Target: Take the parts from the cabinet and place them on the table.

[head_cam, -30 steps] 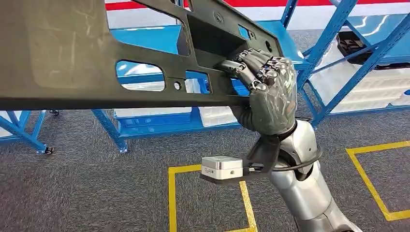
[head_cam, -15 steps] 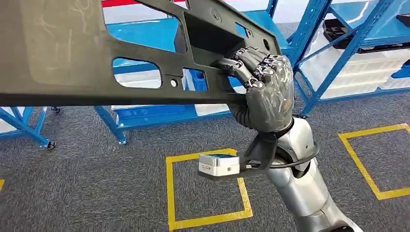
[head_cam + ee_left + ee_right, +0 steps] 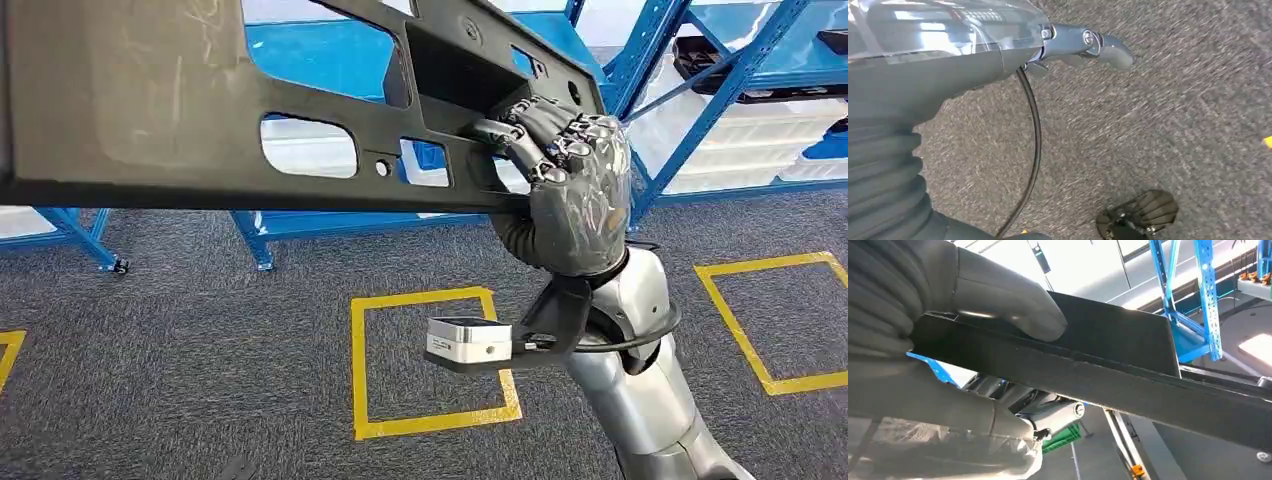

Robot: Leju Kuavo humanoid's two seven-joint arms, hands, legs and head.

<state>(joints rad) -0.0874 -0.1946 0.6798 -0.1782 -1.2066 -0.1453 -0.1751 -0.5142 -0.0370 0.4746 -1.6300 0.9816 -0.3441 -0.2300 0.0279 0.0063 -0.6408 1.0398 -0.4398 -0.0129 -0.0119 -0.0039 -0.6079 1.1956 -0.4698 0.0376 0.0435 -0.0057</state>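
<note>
A large black plastic panel (image 3: 150,100) with several cut-outs spans the upper part of the head view, held up in the air. My right hand (image 3: 575,200) grips its right end, fingers hooked into a recess and the palm under the lower edge. In the right wrist view the thumb (image 3: 1008,305) presses on the panel's flat face (image 3: 1108,375). My left hand (image 3: 1083,42) hangs over grey carpet with nothing in it, its fingers stretched out.
Blue metal racks (image 3: 690,90) stand behind the panel, with white bins and a dark part (image 3: 715,55) on a shelf. Yellow taped squares (image 3: 360,360) mark the grey carpet, another square (image 3: 740,330) lying to the right. A castor (image 3: 120,266) sits under the left rack.
The whole picture has shifted, so the camera has moved: racks and floor squares slide across the view. The panel stays in my right hand's grip, unchanged.
</note>
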